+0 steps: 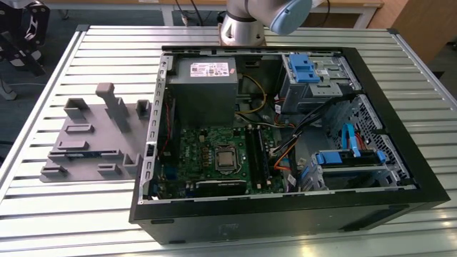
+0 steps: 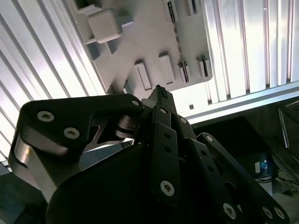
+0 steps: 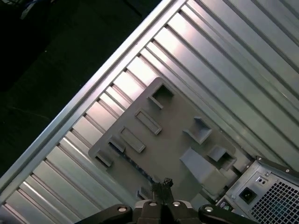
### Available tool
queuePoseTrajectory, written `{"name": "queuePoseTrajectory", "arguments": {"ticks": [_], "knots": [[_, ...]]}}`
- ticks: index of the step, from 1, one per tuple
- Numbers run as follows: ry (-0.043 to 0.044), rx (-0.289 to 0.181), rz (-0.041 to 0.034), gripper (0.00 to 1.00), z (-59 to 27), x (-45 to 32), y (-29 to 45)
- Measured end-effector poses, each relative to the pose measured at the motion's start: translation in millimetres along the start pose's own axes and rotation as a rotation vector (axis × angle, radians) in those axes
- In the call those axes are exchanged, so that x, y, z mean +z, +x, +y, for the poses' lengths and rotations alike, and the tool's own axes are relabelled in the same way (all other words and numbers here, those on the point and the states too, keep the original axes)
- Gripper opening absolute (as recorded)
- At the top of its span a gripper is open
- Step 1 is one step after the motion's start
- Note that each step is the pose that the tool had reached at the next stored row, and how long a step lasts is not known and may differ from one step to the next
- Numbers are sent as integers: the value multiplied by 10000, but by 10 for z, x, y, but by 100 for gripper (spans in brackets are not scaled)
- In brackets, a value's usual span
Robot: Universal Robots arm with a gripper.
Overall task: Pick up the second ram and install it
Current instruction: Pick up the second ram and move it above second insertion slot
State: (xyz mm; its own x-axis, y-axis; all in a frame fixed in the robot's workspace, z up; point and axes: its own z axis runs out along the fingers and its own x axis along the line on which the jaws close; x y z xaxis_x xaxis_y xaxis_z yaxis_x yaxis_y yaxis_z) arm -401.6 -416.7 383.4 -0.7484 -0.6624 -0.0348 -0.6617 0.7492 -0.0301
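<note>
The black jointed metal gripper is nearest the lens in both wrist views. Its fingers are pressed together at the tips and nothing shows between them. It hangs well above the grey plastic fixture plate with raised blocks, with its tips over the plate's edge.

The second ram, a thin blue-green circuit-board stick, lies in that fixture in the first wrist view. It is apart from the gripper, though one end of it comes near the tips.

In the exterior view the fixture sits on the ribbed metal counter at nine o'clock from the open black computer case, just beside its wall. The stick runs across the plate's six o'clock side.

Inside the case the green motherboard lies flat, with the grey metal power supply box at twelve o'clock from it. The arm's silver base stands at twelve o'clock from the case.
</note>
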Motion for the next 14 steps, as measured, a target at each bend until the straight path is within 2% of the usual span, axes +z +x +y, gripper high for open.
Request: {"name": "queuePoseTrajectory", "arguments": {"ticks": [5,14], "knots": [[-15,-419,-13,11,0,1,1],[-29,-838,-26,11,0,2,2]]}}
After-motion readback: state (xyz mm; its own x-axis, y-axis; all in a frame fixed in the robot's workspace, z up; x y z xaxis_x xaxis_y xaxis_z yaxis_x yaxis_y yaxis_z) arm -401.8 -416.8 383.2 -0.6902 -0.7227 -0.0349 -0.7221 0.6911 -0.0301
